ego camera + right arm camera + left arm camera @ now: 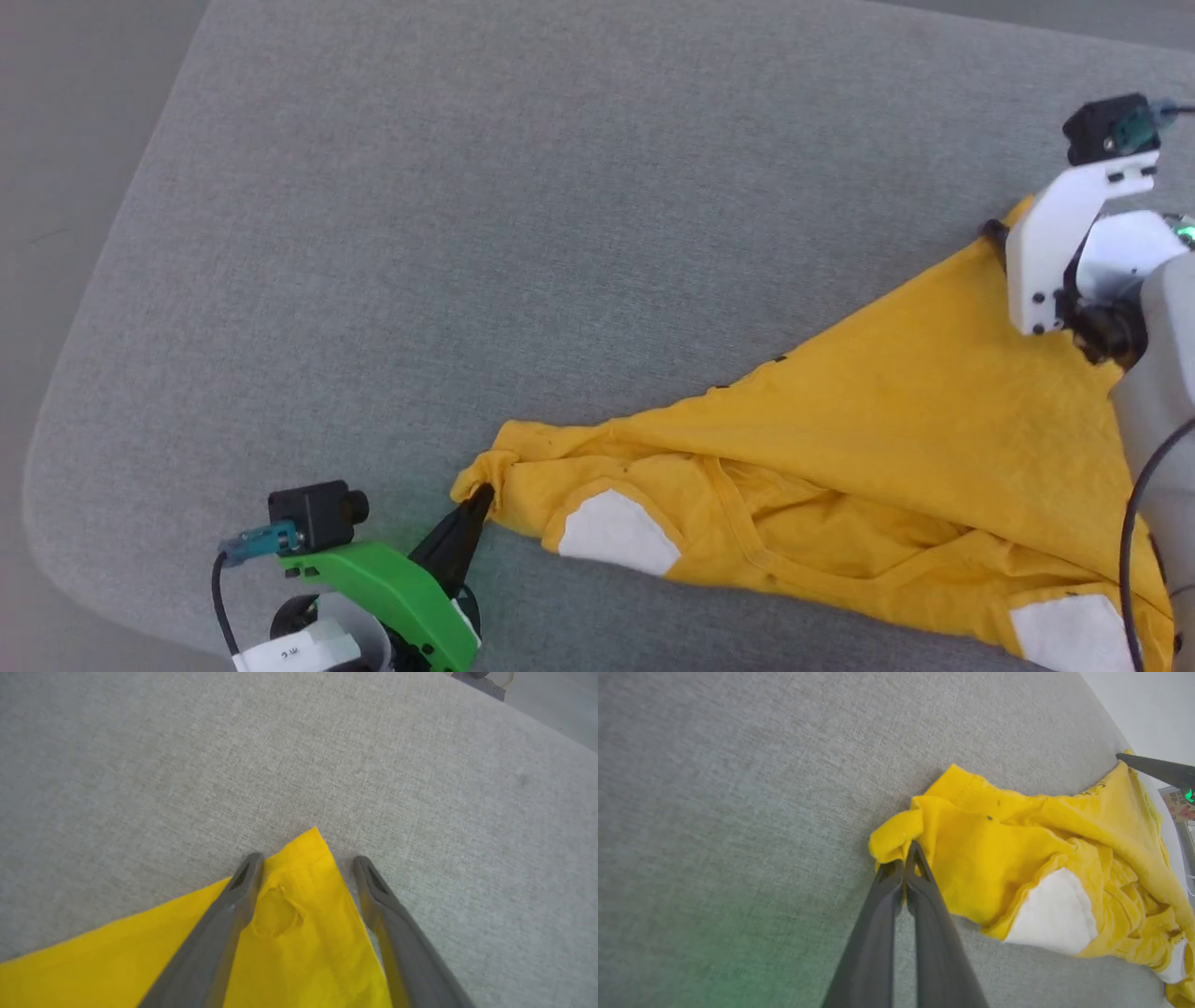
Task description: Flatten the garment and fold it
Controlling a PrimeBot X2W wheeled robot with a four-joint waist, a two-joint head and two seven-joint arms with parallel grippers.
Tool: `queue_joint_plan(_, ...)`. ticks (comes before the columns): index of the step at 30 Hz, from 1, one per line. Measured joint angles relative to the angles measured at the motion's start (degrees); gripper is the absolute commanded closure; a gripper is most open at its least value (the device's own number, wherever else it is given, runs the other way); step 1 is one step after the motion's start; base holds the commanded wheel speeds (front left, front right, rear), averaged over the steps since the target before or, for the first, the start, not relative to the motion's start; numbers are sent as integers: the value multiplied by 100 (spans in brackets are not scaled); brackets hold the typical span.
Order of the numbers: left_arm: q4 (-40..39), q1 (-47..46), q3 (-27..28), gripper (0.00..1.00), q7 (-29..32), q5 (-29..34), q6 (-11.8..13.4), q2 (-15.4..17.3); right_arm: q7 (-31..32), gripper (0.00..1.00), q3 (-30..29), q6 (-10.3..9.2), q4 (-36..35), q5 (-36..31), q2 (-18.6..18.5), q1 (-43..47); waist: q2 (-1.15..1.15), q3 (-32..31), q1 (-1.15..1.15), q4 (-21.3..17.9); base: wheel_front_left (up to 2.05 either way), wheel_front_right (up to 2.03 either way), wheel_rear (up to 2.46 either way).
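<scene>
left gripper [903,858]: dark tapered fingers [873,942], green bracket [392,593], black camera [313,511], teal plug [260,541] | right gripper [308,861]: white screwed bracket [1055,243], grey forearm [1158,373]

Grey fabric-covered table [467,187], dull floor [56,140] beside

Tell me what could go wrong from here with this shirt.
1. The left gripper pinches only a small bunched tip of the garment; a hard pull may slip it free.
2. The right gripper stands open astride the far corner, so that end seems unanchored; pulling might drag the whole garment across the grey table instead of flattening it.
3. The neck area lies rumpled beside a white patch; creases could get folded in.
</scene>
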Motion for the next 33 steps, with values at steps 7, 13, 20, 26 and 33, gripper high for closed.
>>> queue_joint_plan(7, 125, -5, -3, 100, -93, 1, -16, -11, -315, 100, -287, 0, -337, -65, 90, 333, 0, -117, 0, 13, 0, 0, 0)
queue_joint_plan(13, 145, 30, 64, 100, -270, 63, 13, 40, -1714, 100, -791, 1, -1114, 269, 301, 1250, 0, -418, 0, -112, 0, 0, 0)
queue_joint_plan(20, -122, 71, 344, 100, -792, 219, 96, 142, -2273, 100, -1288, 1, -2466, 620, 516, 2524, 0, -829, 0, -384, 0, 0, 0)
queue_joint_plan(26, -572, -295, 443, 100, -960, 479, 13, 372, -1901, 100, -1493, 0, -3821, 705, 561, 3116, 0, -1102, 0, -721, 0, 0, 0)
queue_joint_plan(33, -1229, -2262, 517, 100, -605, 827, -201, 879, -751, 100, -1578, 1, -5403, 708, -157, 2613, 0, -1388, 0, -1104, 0, 0, 0)
